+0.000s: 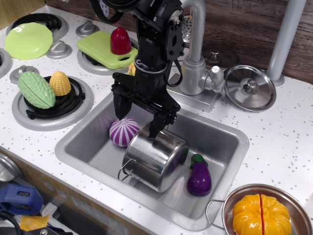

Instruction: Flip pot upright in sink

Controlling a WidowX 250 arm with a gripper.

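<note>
The shiny steel pot [156, 157] lies tipped over in the middle of the grey sink [222, 142]. Its flat base faces the front right, and its mouth faces the back left, with a wire loop handle low at the front. My black gripper [138, 119] hangs open just above the pot's back edge. One fingertip [155, 128] is at the pot's upper rim and the other [120, 110] is over a striped ball. It holds nothing.
A purple-and-white striped ball [123, 132] lies left of the pot and a purple eggplant [199, 179] right of it. The faucet [195, 54] stands behind the sink, with a steel lid [250, 88] to its right. A pot holding an orange pumpkin [261, 213] sits at the front right. Burners with toy food are on the left.
</note>
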